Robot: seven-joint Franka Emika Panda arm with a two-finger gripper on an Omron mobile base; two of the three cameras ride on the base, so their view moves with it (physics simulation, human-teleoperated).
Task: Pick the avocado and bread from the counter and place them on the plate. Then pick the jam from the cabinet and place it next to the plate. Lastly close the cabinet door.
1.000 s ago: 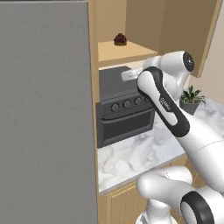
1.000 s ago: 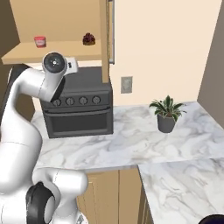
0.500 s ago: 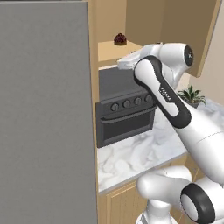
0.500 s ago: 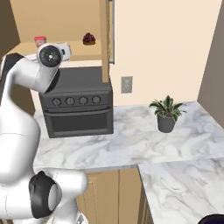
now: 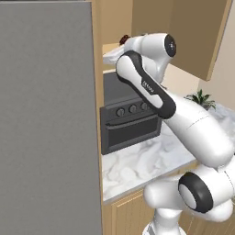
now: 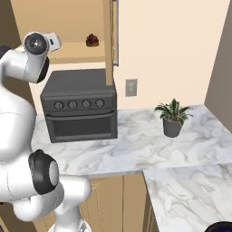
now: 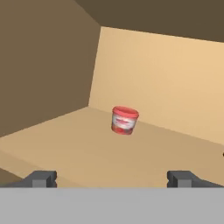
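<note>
My gripper is open at the front edge of the cabinet shelf, with nothing between its tips. The jam, a small red-lidded tub, sits straight ahead of the hand on that shelf; in the left base view a sliver of a knobbly dark maroon lump peeks out behind my arm. The cabinet door stands open, seen edge-on with its grey bar handle in the right base view. The counter lies below. A dark sliver of the plate shows at the corner. Avocado and bread are out of view.
The red-lidded jam tub with a white label stands on the shelf straight ahead of the hand. A dark grey oven sits under the shelf. A potted plant stands on the counter. A tall grey panel walls off the left.
My arm has risen from in front of the oven to shelf height, with the hand swung toward the shelf's left end. The jaws stayed open.
</note>
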